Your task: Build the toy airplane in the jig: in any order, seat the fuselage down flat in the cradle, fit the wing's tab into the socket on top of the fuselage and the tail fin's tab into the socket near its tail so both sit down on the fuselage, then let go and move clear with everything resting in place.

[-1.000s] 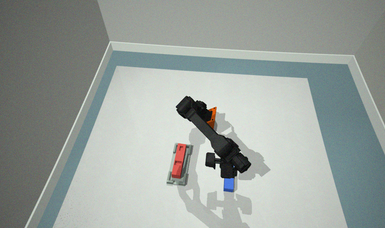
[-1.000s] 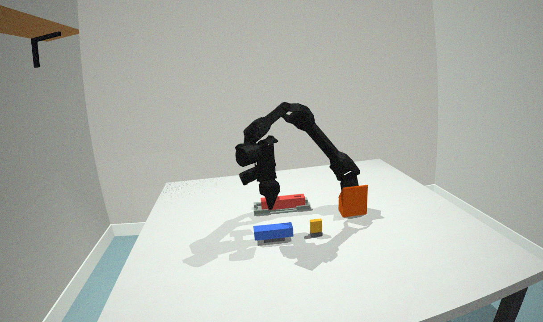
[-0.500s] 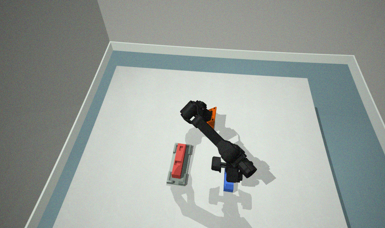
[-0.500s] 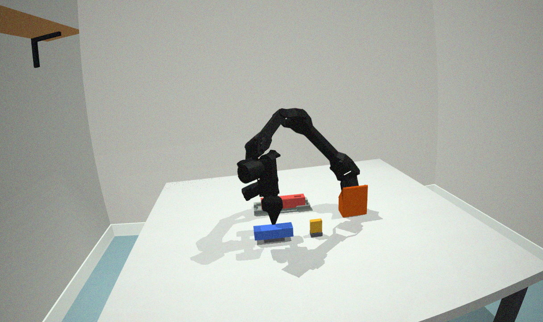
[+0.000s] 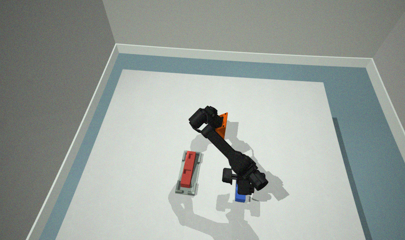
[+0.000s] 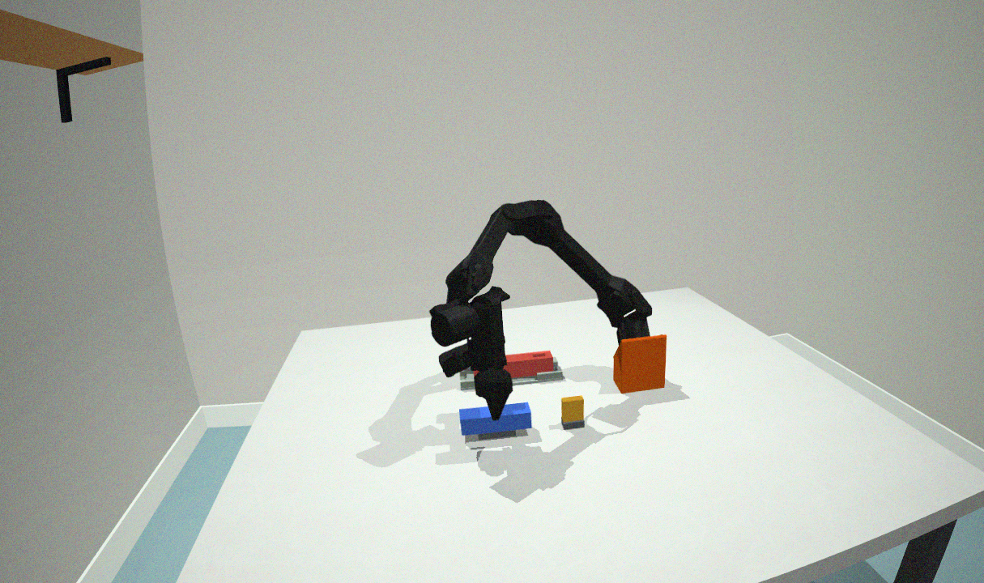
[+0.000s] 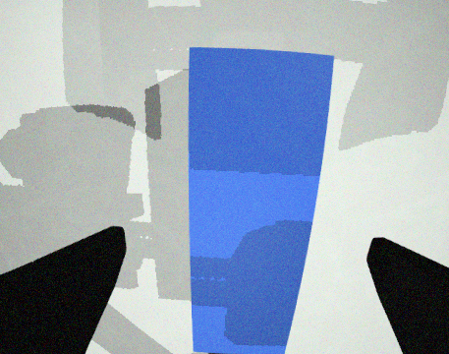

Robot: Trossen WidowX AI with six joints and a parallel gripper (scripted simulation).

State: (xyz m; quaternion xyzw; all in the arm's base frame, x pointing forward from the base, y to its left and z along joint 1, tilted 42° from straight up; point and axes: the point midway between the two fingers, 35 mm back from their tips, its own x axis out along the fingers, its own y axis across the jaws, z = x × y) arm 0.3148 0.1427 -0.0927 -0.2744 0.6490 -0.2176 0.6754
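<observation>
The red fuselage [image 5: 188, 176] [image 6: 530, 364] lies lengthwise in the grey cradle [image 5: 193, 189] [image 6: 551, 376]; two empty sockets show on its top. I cannot tell if it sits fully flat. The blue wing [image 5: 240, 197] [image 6: 518, 418] [image 7: 253, 113] stands on a dark grey base on the table, partly under the arm in the top view. My gripper [image 6: 496, 417] [image 7: 250, 246] is open over the wing, one finger out to each side, with gaps to both sides in the wrist view. The yellow tail fin [image 6: 572, 409] stands upright on a small dark base; the arm hides it in the top view.
The orange arm mount [image 5: 224, 126] [image 6: 640, 363] stands beyond the parts. The arm arches from it over the table [image 5: 150, 119] [image 6: 698, 449]. The cradle lies to the left of the wing in the top view, and the fin is close to one end of the wing.
</observation>
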